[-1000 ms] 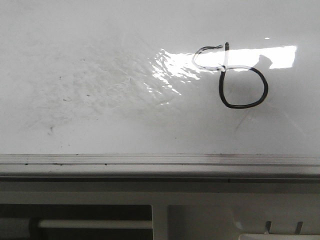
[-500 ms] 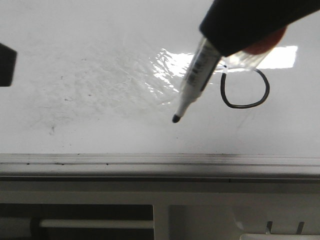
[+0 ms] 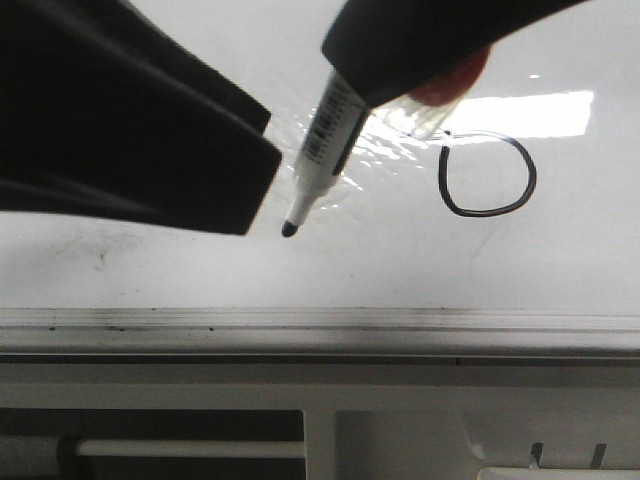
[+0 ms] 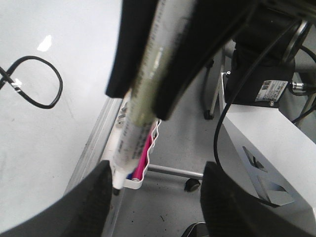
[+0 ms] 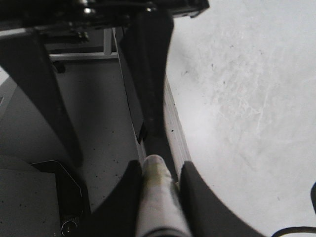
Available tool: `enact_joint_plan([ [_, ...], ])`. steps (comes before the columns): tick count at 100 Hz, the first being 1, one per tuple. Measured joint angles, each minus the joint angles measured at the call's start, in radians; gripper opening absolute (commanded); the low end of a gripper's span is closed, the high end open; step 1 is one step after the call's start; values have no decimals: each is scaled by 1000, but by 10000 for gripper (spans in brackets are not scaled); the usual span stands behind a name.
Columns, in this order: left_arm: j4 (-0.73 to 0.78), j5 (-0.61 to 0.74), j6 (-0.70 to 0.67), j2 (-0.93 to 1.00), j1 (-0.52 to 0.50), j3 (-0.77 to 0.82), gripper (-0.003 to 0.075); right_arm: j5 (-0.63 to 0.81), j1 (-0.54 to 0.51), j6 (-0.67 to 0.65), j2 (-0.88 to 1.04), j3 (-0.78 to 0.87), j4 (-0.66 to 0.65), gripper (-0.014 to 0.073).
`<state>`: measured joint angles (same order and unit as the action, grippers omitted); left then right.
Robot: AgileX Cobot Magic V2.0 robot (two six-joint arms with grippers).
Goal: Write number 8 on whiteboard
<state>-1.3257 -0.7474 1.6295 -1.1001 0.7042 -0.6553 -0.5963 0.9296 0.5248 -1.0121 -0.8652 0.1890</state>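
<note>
Front view: right gripper (image 3: 400, 75) pinches marker (image 3: 322, 150); left wrist view shows left gripper (image 4: 155, 195) spread.

A: What shows on the whiteboard (image 3: 200, 270)?

B: The number 8 (image 3: 487, 178) in black, its upper loop hidden behind the right gripper (image 3: 420, 50), which clamps a marker (image 3: 322, 145).

A: And the marker's tip?

B: It points down-left, beside the dark left gripper (image 3: 130, 130). A grey rail (image 3: 320, 325) runs below.

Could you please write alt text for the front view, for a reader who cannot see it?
A marker held in the right hand points down over the whiteboard, beside a partly hidden number 8. The dark left hand fills the upper left.
</note>
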Motion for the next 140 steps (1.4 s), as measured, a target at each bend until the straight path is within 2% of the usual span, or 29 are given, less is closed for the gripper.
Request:
enact_joint_plan([
  [41,-19,-50,0,-54,0,-7,356,32,65,1,-13,0,10,-71],
  [55,-24,-54,0,-66,0,-7,260,34,87,1,-13,0,20,-71],
  [82,-41,-82,15,-71,4,-7,-21,29,103,0,-13,-1,34,-71],
  [105,-17,-102,39,-71,4,-7,-20,19,105,-1,-13,-1,58,-61],
  [114,-8,-104,39,-71,4,-7,-20,18,105,-2,-13,-1,62,36],
  [129,-7,-128,34,-71,4,-7,-20,35,107,-2,-14,-1,58,382],
  [136,-7,-132,23,-71,4,-7,-20,61,107,-2,-12,-1,56,499],
  [140,-7,-133,18,-71,4,-7,-20,74,107,-2,-7,-1,56,531],
])
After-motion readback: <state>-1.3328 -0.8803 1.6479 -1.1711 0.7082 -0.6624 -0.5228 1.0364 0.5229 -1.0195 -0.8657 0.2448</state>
